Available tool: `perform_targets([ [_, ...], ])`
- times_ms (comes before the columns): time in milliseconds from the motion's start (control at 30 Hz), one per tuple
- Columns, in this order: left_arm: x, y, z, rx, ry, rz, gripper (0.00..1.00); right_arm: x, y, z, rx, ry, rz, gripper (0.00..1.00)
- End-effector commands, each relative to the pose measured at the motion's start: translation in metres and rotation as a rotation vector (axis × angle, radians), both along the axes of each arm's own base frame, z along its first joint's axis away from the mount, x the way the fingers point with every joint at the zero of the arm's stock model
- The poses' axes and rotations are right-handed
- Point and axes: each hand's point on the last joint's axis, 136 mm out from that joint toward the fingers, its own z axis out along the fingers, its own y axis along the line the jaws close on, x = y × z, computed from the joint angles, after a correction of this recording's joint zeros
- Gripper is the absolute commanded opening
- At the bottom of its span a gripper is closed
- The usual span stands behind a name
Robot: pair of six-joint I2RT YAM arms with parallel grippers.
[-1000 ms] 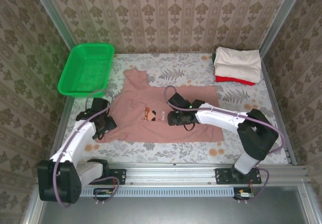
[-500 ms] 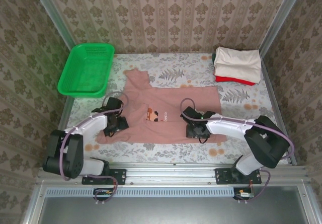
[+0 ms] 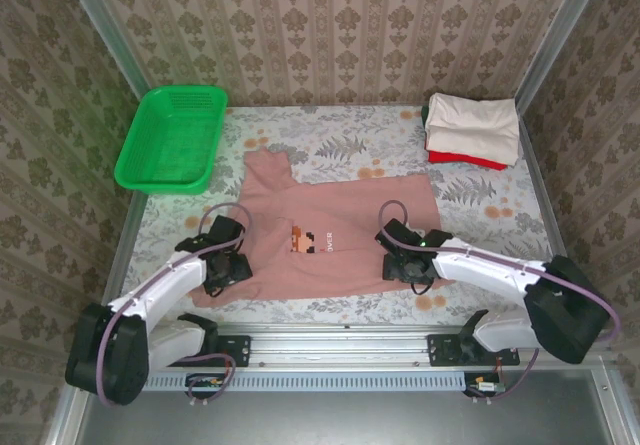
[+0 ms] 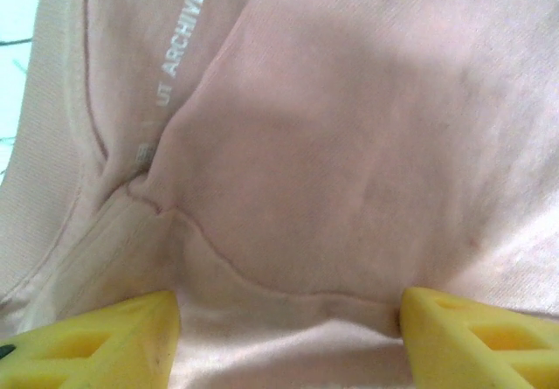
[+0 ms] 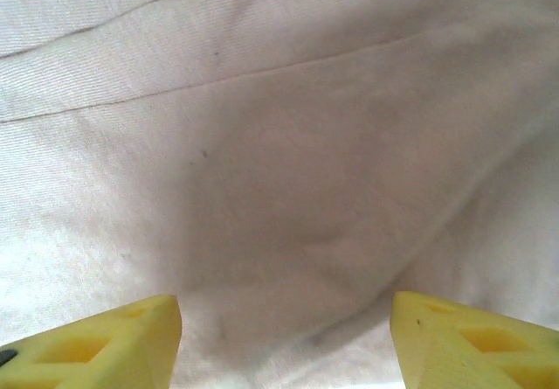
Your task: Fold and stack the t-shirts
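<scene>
The dusty-pink t-shirt [image 3: 335,235] lies spread in the middle of the table, its pixel-figure print [image 3: 303,237] facing up. My left gripper [image 3: 226,265] rests at the shirt's left edge near the front. In the left wrist view, the gripper [image 4: 288,341] is open, its yellow fingers [image 4: 96,341] wide apart over a fold of pink cloth [image 4: 332,162] with white lettering. My right gripper [image 3: 406,263] sits on the shirt's lower right part. In the right wrist view, it [image 5: 284,341] is open over creased pink cloth [image 5: 288,144]. Cream and red folded t-shirts [image 3: 472,130] are stacked at the back right.
A green mesh basket [image 3: 170,137] stands at the back left. Floral table covering [image 3: 480,215] shows to the right of the pink shirt and along the front edge. Metal frame rails [image 3: 330,337] border the near side.
Both grippers have moved toward the near edge, the right one also rightward. The pink shirt has shifted toward the near edge. The right jaws have widened.
</scene>
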Motion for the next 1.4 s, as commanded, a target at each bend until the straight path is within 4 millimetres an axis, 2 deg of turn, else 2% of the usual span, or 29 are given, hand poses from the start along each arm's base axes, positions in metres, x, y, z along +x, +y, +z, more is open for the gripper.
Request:
perform_targets([
  [0, -0.011, 0.007, 0.004, 0.025, 0.028, 0.042, 0.7, -0.014, -0.021, 0.002, -0.034, 0.013, -0.044, 0.69],
  [100, 0.007, 0.007, 0.022, 0.047, -0.016, 0.022, 0.71, -0.014, -0.024, -0.008, 0.004, 0.023, -0.073, 0.7],
  [167, 0.026, 0.003, 0.036, 0.05, -0.059, 0.0, 0.73, -0.016, -0.035, -0.021, -0.01, 0.059, -0.111, 0.74],
  [267, 0.06, -0.004, 0.059, 0.053, -0.125, -0.029, 0.75, -0.018, -0.036, -0.031, 0.017, 0.101, -0.155, 0.79],
  [400, 0.102, -0.009, 0.076, 0.037, -0.173, -0.046, 0.76, -0.027, -0.044, -0.024, 0.03, 0.108, -0.24, 0.99],
  [600, 0.153, -0.003, 0.088, -0.002, -0.241, -0.031, 0.77, -0.042, -0.047, -0.02, 0.11, 0.101, -0.329, 1.0],
  [667, 0.176, -0.005, 0.095, 0.003, -0.275, -0.051, 0.81, -0.041, -0.043, -0.003, 0.133, 0.071, -0.318, 1.0],
  [700, 0.189, -0.007, 0.099, 0.011, -0.281, -0.064, 0.84, -0.036, -0.04, 0.013, 0.146, 0.026, -0.297, 1.0],
  [767, 0.216, -0.015, 0.102, 0.016, -0.292, -0.092, 0.91, -0.021, -0.039, 0.05, 0.154, -0.068, -0.255, 1.0],
  [833, 0.245, -0.03, 0.104, -0.001, -0.298, -0.14, 0.98, 0.005, -0.038, 0.091, 0.154, -0.192, -0.199, 1.0],
  [900, 0.269, -0.039, 0.103, 0.024, -0.314, -0.168, 1.0, 0.033, -0.041, 0.115, 0.128, -0.251, -0.167, 1.0],
  [967, 0.292, -0.046, 0.099, 0.019, -0.313, -0.181, 0.96, 0.064, -0.045, 0.124, 0.09, -0.277, -0.156, 0.98],
  [1100, 0.327, -0.054, 0.079, 0.009, -0.281, -0.172, 0.77, 0.131, -0.051, 0.118, 0.054, -0.267, -0.147, 0.86],
  [1167, 0.34, -0.054, 0.071, 0.027, -0.27, -0.161, 0.73, 0.159, -0.055, 0.108, 0.02, -0.236, -0.146, 0.8],
  [1267, 0.355, -0.045, 0.06, 0.047, -0.258, -0.11, 0.68, 0.193, -0.061, 0.09, -0.013, -0.213, -0.146, 0.72],
  [1367, 0.364, -0.041, 0.048, 0.033, -0.239, -0.085, 0.61, 0.216, -0.07, 0.067, -0.031, -0.165, -0.152, 0.66],
])
